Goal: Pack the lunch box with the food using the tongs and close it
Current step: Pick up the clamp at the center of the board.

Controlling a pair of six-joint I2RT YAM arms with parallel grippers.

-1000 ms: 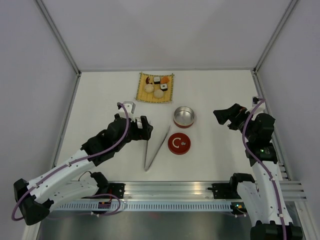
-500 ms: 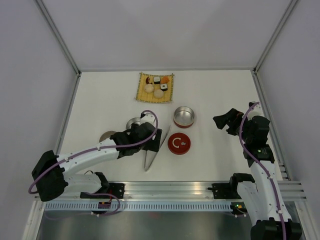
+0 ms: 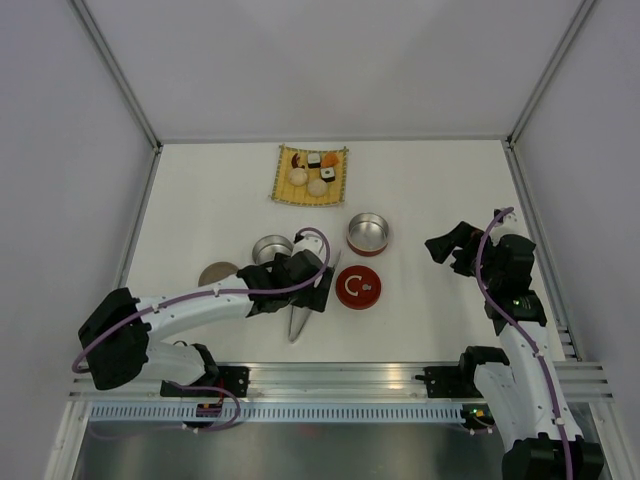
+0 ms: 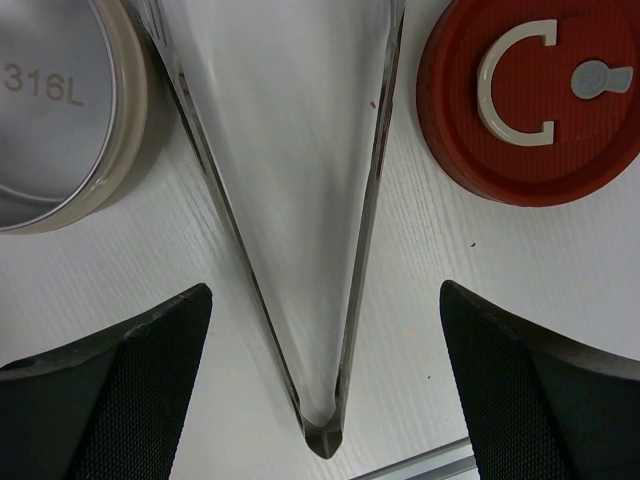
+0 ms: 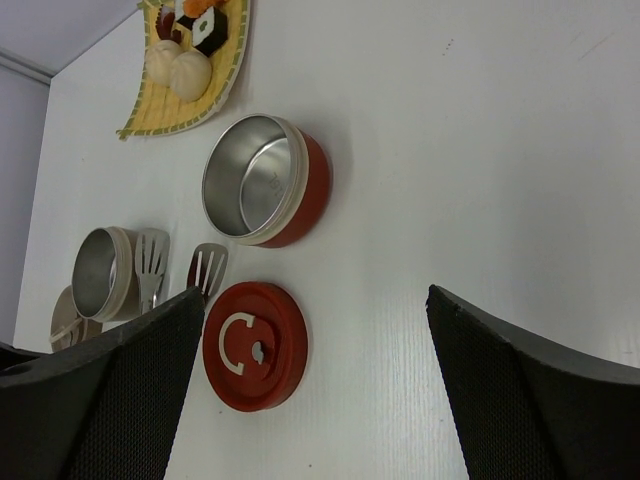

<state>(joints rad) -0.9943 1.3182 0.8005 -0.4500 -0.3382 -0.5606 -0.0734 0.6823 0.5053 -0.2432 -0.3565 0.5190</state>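
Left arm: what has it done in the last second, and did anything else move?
It swung right, and its open left gripper now hovers over the joined end of the tongs, holding nothing. The right gripper, open, drew back slightly. Food, tins and lids stayed put.

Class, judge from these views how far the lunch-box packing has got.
Done: nothing packed; the red tin is empty, its lid beside it. In hand: the left tool hangs open over the tongs, not gripping. Left: move the food off the mat, close.
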